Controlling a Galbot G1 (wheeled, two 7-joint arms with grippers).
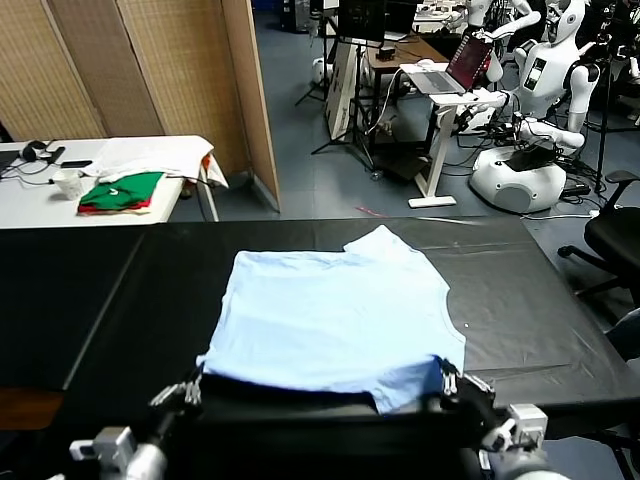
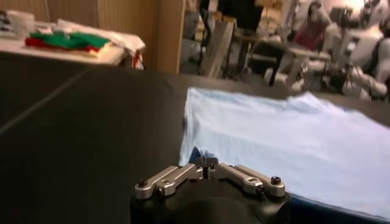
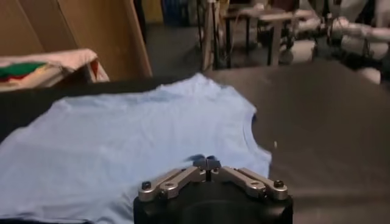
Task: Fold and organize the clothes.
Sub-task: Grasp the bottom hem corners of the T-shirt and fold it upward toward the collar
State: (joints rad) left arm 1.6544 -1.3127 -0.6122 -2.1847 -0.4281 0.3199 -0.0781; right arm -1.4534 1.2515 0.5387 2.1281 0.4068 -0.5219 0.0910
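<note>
The T-shirt (image 1: pixel 335 325) is thin, soft cloth, matt and pale blue, lying mostly smooth with faint creases. Under it, the bench (image 1: pixel 520 300) wears a black sheet with a dull sheen, seamed beside the T-shirt and lightly wrinkled. The left gripper (image 2: pixel 206 165), at the T-shirt's near corner, has brushed bare-metal links with dark screws on a glossy black plastic body; its fingers (image 2: pixel 210 162) pinch blue cloth. The right gripper (image 3: pixel 207 163), at the other near corner, is built alike. Behind the bench, beyond the T-shirt, a screen (image 1: pixel 150 70) shows woven, rough straw-coloured panels in wooden frames.
</note>
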